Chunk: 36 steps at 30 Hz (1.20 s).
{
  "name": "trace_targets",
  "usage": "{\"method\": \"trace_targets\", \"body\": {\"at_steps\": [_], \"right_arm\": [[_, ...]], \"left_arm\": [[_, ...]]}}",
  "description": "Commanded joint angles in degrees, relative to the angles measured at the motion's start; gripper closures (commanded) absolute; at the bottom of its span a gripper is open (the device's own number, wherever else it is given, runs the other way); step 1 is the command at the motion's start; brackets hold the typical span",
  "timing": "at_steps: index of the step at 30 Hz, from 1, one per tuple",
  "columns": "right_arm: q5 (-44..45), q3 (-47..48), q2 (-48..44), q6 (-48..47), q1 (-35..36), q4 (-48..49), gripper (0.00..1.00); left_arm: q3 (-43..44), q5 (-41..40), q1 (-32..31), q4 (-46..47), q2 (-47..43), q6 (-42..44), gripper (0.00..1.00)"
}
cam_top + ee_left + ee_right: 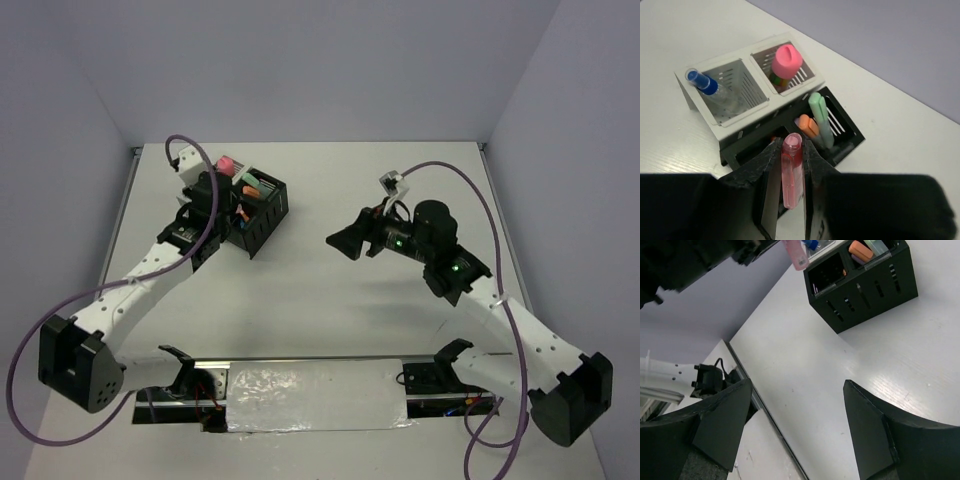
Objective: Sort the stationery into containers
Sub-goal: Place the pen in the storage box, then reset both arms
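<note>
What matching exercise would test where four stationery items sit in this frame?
Items:
1. pink marker
2. blue-capped pen
3. pink-capped bottle
4. green highlighter

Places:
A. left white bin in the left wrist view
B. black bin, beside an orange marker
C. clamped in the left gripper
D. right white bin in that view

Pairs: 1-C, 2-A, 3-D, 4-B.
</note>
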Motion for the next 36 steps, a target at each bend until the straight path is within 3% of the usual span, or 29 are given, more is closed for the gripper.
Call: {"method": "trace_targets", "body": {"at_steps": [1, 5, 8, 10, 11, 13, 15, 17, 18, 20, 23, 25, 29, 36], "right_arm": [[1.2, -3.3, -4.9, -2.2, 0.0, -1.6, 0.19], [-1.0, -4.7, -9.3, -2.7, 0.0, -2.8, 0.18], [-2.8, -5.7, -12.6, -2.5, 0.1, -3.0, 0.18], [-2.8, -5.6, -14.6, -2.8, 0.0, -3.7, 0.17], [-2.8, -5.5, -16.0, -2.9, 0.2, -4.6, 0.17], [-2.8, -5.4, -17.7, -2.7, 0.1, -4.9, 0.17], [-2.9, -5.1, -20.0, -2.9, 0.0, -5.4, 0.17], [-1.3, -4.2, -21.2, -4.3, 0.1, -8.5, 0.16], [0.0, -2.7, -22.0, -5.2, 0.1, -10.0, 0.15], [3.5, -0.5, -22.5, -7.8, 0.0, -16.5, 0.12], [14.4, 6.4, -23.2, -10.4, 0.1, -26.1, 0.00], [22.9, 10.1, -23.5, -11.5, 0.1, -31.9, 0.00], [33.2, 16.3, -24.1, -12.5, 0.0, -41.1, 0.00], [41.3, 23.7, -28.4, -15.2, 0.1, -51.9, 0.00]], "left_arm": [[2.3, -4.4, 1.5, 5.8, 2.7, 4.4, 1.00], [1.1, -2.9, 3.0, 8.8, 7.5, 4.3, 0.98], [0.4, -1.1, 4.3, 10.4, 10.4, 4.9, 0.90], [0.4, 0.3, 4.5, 11.3, 12.1, 5.6, 0.64], [0.4, 1.3, 4.5, 11.3, 12.5, 5.7, 0.38], [0.7, 0.5, 4.5, 8.6, 12.7, 3.7, 0.21], [-0.1, 0.3, 4.5, 6.6, 10.1, 1.4, 0.10], [-1.4, 0.6, 4.4, 2.8, 6.0, -0.2, 0.10], [-2.2, 1.6, 4.4, 1.5, 3.6, -1.0, 0.05], [-1.1, 3.4, 4.4, -7.0, -3.2, -1.6, 0.04], [3.4, 7.8, 4.4, -21.1, -10.2, -1.0, 0.01], [5.6, 9.2, 4.4, -29.6, -14.9, 1.1, 0.01], [6.9, 9.8, 4.4, -36.3, -22.2, 7.0, 0.01], [6.9, 16.9, 4.4, -46.9, -37.1, 11.9, 0.01]]}}
